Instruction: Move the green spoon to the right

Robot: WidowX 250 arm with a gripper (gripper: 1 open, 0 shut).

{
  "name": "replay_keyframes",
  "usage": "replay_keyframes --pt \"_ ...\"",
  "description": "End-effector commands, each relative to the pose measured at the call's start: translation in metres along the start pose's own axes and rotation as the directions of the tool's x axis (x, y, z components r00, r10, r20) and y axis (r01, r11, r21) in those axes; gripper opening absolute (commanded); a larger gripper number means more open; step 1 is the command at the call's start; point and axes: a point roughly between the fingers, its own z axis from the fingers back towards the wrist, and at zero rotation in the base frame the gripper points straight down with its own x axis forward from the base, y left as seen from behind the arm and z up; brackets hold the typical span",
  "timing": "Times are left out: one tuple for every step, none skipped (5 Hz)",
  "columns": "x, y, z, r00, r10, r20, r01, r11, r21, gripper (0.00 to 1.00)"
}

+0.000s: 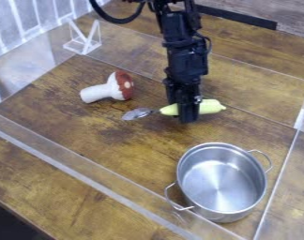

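The green spoon lies across the middle of the wooden table, its yellow-green handle pointing right and its silver bowl to the left. My gripper comes straight down from above and is shut on the handle's left part. The black fingers hide part of the handle. Whether the spoon still touches the wood cannot be made out.
A white-and-red mushroom toy lies left of the spoon. A steel pot with two handles stands at the front right. A low clear plastic wall borders the front and sides. A small clear stand sits back left.
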Motion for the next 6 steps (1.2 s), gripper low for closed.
replay_keyframes --pt "0.008 0.006 0.029 0.998 -0.007 0.069 0.006 1.0 0.02 0.0" --pt "0.008 0.004 0.022 0.997 0.01 0.077 -0.01 1.0 -0.009 0.0" --pt "0.0 0.003 0.031 0.991 0.074 0.109 -0.075 0.997 0.007 1.0" --pt "-0.007 0.002 0.031 0.982 0.137 0.131 -0.139 0.99 0.009 1.0" --pt "-0.009 0.003 0.033 0.981 0.145 0.125 -0.147 0.989 0.005 1.0" --pt "-0.012 0.003 0.037 0.981 0.154 0.117 -0.155 0.988 0.002 1.0"
